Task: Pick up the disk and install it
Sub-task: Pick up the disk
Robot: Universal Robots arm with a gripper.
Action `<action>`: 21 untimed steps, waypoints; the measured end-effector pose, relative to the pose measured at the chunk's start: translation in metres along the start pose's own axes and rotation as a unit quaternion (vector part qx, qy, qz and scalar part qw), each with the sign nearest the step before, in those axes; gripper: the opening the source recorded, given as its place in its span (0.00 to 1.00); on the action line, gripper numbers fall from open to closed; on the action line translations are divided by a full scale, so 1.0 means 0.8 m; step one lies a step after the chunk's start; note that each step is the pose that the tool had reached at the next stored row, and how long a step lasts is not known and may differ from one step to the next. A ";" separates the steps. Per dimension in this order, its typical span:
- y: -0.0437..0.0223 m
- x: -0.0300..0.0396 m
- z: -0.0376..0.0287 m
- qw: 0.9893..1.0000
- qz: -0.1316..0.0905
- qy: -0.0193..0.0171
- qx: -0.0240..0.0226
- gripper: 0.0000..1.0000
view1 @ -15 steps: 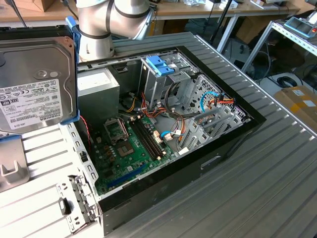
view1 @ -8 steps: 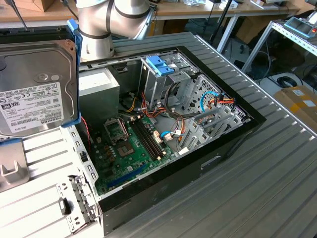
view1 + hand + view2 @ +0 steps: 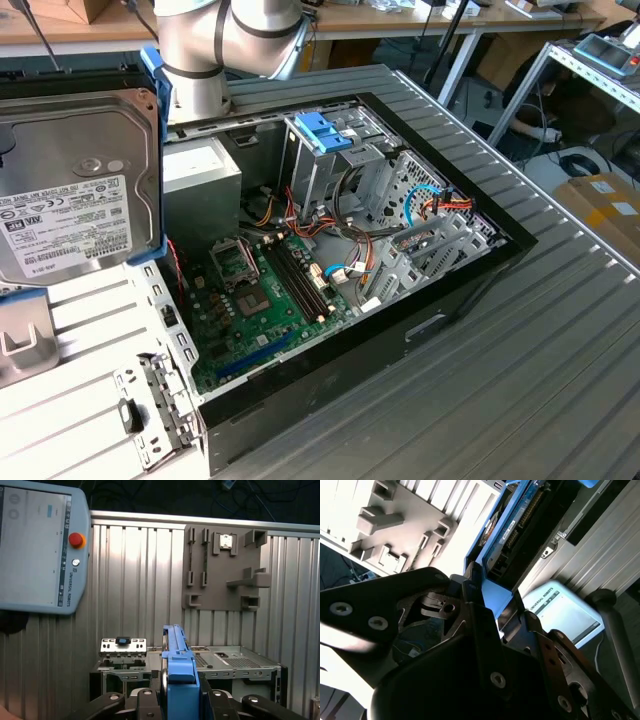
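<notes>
Over the tabletop [image 3: 560, 380] beside the open computer case [image 3: 470, 290], installing well looked to need a firm grip and the rails [image 3: 176, 650] of the disk [image 3: 75, 190] squared to the drive cage [image 3: 310, 185] before any push inward. The disk hung clamped edge-on in the gripper [image 3: 180, 699], between its fingers [image 3: 145, 702].

Table [image 3: 520, 390]: ribbed grey metal.
Computer case [image 3: 400, 335]: open, lying on the table.
Motherboard [image 3: 262, 300]: green, inside the case.
Latch [image 3: 325, 131]: blue, atop silver drive cage [image 3: 312, 175].
</notes>
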State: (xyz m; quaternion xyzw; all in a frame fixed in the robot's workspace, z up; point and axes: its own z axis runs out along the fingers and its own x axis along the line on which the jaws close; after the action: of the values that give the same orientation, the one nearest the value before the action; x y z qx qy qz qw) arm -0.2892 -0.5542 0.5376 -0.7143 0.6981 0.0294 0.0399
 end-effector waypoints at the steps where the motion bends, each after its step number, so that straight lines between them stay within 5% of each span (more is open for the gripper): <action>1: 0.0001 0.0010 0.0000 1.000 0.000 0.000 0.000 0.37; 14: 0.0004 0.0156 -0.0015 1.000 0.000 0.000 0.000 0.37; 15: 0.0004 0.0180 -0.0017 1.000 0.000 0.000 0.000 0.37; 16: 0.0007 0.0303 -0.0030 1.000 0.000 0.000 0.000 0.37; 17: -0.0065 0.0394 -0.0036 1.000 0.000 -0.001 0.000 0.37; 18: -0.0185 0.0397 -0.0034 1.000 0.000 -0.001 0.000 0.37; 21: -0.0245 0.0398 -0.0031 1.000 0.000 -0.001 0.000 0.37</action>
State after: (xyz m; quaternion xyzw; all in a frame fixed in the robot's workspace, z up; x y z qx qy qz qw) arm -0.2689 -0.5857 0.5373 -0.7142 0.6981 0.0305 0.0409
